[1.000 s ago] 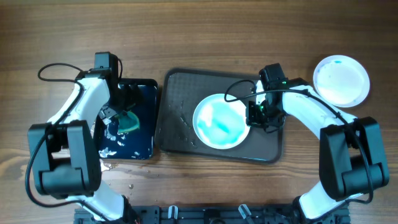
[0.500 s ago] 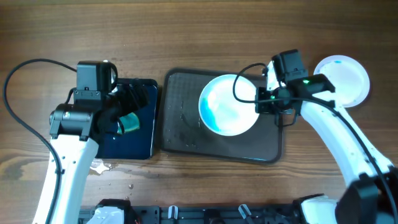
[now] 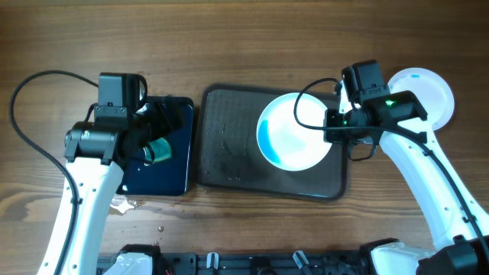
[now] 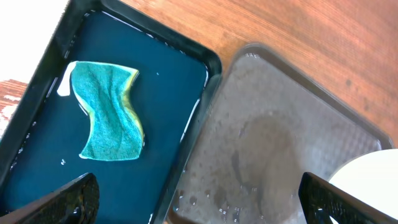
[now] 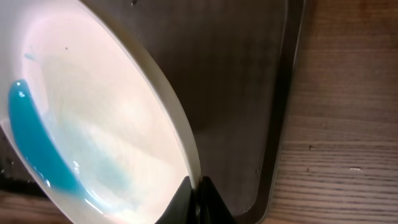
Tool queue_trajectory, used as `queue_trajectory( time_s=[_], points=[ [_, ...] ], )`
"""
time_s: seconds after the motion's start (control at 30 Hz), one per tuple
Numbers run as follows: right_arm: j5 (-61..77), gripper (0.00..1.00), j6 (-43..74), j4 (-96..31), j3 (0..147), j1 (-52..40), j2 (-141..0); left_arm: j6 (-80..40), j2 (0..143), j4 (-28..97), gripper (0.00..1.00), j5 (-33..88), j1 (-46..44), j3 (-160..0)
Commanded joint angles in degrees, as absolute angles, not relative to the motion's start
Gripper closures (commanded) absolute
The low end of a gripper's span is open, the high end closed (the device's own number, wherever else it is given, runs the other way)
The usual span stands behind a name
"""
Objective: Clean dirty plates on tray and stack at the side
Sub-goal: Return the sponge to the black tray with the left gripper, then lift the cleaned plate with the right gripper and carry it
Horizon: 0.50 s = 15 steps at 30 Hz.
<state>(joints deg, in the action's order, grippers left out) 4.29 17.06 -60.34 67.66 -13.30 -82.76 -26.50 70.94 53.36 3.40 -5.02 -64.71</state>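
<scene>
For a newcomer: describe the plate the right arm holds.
Over the right half of the large dark grey-brown rectangular tray, the right end effector pinches a small round white plate. Unlike the white plate on the wood, it bears a blue crescent.

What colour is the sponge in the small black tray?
The soft sponge is teal green with a yellowish edge; left wrist view.

Overhead straight down on table (image 3: 252, 46), wrist views close, angled downward, all sharing the tray (image 3: 221, 153)
</scene>
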Motion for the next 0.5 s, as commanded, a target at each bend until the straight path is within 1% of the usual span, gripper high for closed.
queue_trajectory(
  time_s=[0.0, 0.13, 0.23, 0.27, 0.47],
  points=[
    [8.32, 0.95, 16.12, -61.19, 69.32, -13.87, -82.91, -30.74, 71.26, 51.35, 0.00, 0.40, -0.64, -64.88],
    [11.79, 0.95, 14.76, -60.47, 69.58, -17.72, -87.33, -30.79, 71.24, 51.09, 0.00, 0.58, 9.54, -64.93],
    [12.60, 0.96, 14.59, -60.73, 74.04, -22.28, -92.95, -32.03, 71.26, 51.83, 0.00, 0.60, 16.80, -64.93],
    [12.60, 0.95, 14.94, -62.33, 81.43, -26.46, -98.06, -32.01, 71.26, 52.69, 0.00, 0.56, 21.87, -64.93],
    [12.34, 0.95, 14.48, -71.48, 109.58, -35.31, -117.45, -32.47, 71.26, 53.67, 0.00, 0.12, 32.21, -64.93]
  ],
)
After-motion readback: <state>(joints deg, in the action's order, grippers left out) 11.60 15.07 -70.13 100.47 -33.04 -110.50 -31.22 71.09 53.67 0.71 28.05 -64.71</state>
